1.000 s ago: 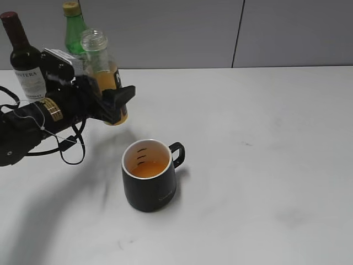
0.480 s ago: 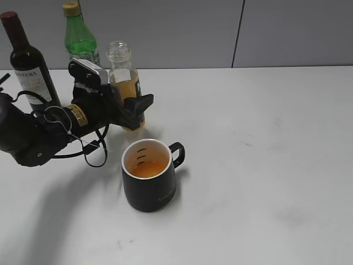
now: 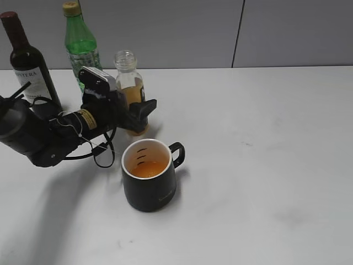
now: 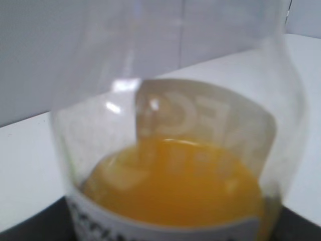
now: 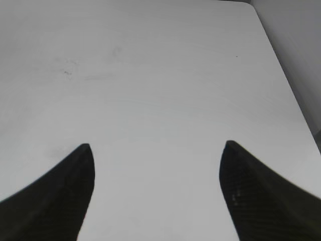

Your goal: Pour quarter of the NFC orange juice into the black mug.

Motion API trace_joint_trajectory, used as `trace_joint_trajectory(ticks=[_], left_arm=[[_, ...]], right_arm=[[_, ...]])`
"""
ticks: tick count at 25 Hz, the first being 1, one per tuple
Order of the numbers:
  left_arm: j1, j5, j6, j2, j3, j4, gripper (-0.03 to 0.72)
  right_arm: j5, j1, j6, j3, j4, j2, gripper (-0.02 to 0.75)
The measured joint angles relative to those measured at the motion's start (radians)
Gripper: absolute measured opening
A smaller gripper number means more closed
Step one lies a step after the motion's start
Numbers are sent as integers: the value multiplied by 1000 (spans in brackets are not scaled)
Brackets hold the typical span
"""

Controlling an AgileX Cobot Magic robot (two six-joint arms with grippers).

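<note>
The NFC orange juice [image 3: 129, 81], a small clear capless bottle partly full of orange liquid, stands upright behind and left of the black mug [image 3: 150, 185]. My left gripper [image 3: 139, 115] is shut on the bottle's lower body. Its base is at or just above the white table [image 3: 265, 138]; I cannot tell which. Up close in the left wrist view, the bottle [image 4: 175, 186] fills the picture and the fingers show at the bottom corners. The mug holds a shallow pool of orange juice, with its handle pointing right. My right gripper [image 5: 156, 145] stands open over bare table and holds nothing.
A dark wine bottle [image 3: 25, 61] and a green bottle with a yellow cap [image 3: 81, 41] stand at the back left, close behind my left arm. A grey wall runs along the table's far edge. A cable loop hangs from the left arm near the mug.
My left arm has carried the bottle to the right and downward, from above the table to table level behind the mug, and it now stands upright. The mug has not moved.
</note>
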Motion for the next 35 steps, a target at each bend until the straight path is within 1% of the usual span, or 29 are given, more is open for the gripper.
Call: trace_joint_trajectory(ticks=[6,15,17,22,25,31,35], left_arm=[[0,3,0,6,-11,-8,477],[0,-1,0,6,-15,-34,530],[0,-1,0,6,-15,-33,550],[0,-1,0,6,-15,-33,638],[0,-4,0,6,-14,-33,658],[0,-113,0,5,46,-54,666],[0,-136,0,2,111,-85,666]], right_arm=[[0,0,0,0,0,0,589],[0,0,0,0,0,0,589],[0,0,0,0,0,0,589],[0,0,0,0,0,0,589],[0,0,0,0,0,0,589],[0,0,0,0,0,0,589],[0,0,0,0,0,0,589]])
